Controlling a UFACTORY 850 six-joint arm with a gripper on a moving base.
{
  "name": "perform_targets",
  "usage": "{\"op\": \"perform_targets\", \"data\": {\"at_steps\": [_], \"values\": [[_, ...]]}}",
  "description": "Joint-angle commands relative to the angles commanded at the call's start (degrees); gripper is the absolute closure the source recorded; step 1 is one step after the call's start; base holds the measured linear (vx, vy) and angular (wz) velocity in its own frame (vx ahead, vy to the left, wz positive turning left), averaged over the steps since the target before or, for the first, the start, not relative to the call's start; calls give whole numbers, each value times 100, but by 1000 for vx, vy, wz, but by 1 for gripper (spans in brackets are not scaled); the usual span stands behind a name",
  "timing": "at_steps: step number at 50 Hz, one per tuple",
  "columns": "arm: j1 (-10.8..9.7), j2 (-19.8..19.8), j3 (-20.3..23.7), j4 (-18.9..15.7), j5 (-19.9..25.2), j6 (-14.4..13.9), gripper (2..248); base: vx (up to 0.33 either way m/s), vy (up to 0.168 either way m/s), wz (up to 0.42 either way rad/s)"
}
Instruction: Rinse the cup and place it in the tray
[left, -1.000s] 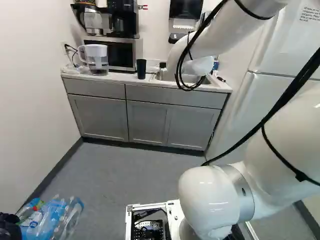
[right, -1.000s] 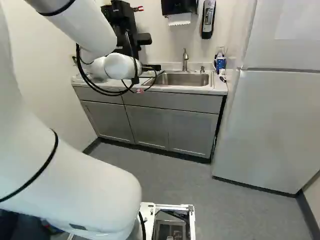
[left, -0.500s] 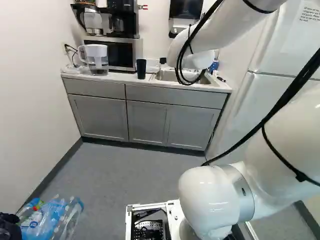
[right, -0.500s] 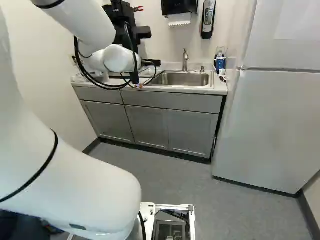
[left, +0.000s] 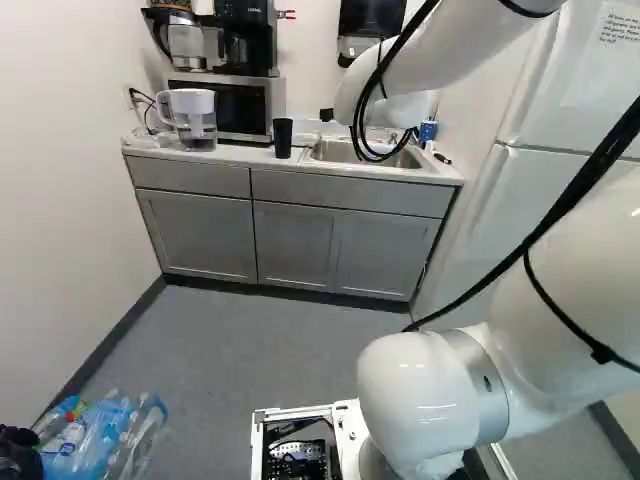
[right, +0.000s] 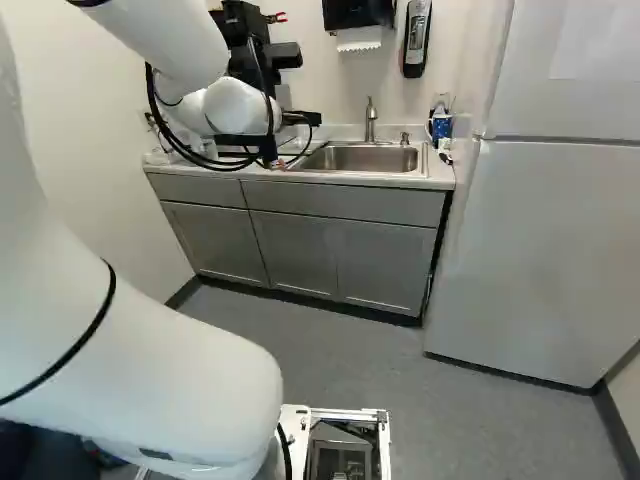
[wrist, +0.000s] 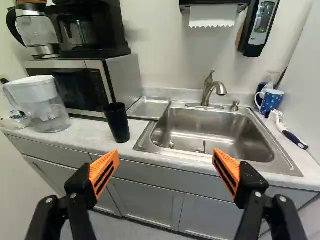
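"Where's the black cup (wrist: 117, 125)?"

"Upright on the pale counter (wrist: 90, 139), left of the smooth steel sink (wrist: 210, 131). It tapers downward; its inside is too dark to read."

"And the gripper (right: 268, 150)?"

"Released, ribbed orange pads (wrist: 104, 172) spread wide. Cables and wrist mostly hide it in the base views."

"The tray (wrist: 149, 108)?"

"Shallow metal, between microwave (wrist: 102, 82) and sink, beyond the cup. The coffee maker (wrist: 87, 27) farther left is cut off above."
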Motion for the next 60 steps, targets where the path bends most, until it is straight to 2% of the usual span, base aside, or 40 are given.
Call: {"op": "perform_targets", "data": {"at_steps": [22, 47, 60], "values": [[0, 0, 0, 0, 0, 0, 3, 35, -10, 6], [0, 0, 0, 0, 0, 0, 3, 175, -92, -5], [0, 0, 0, 0, 0, 0, 3, 204, -77, 169]]}}
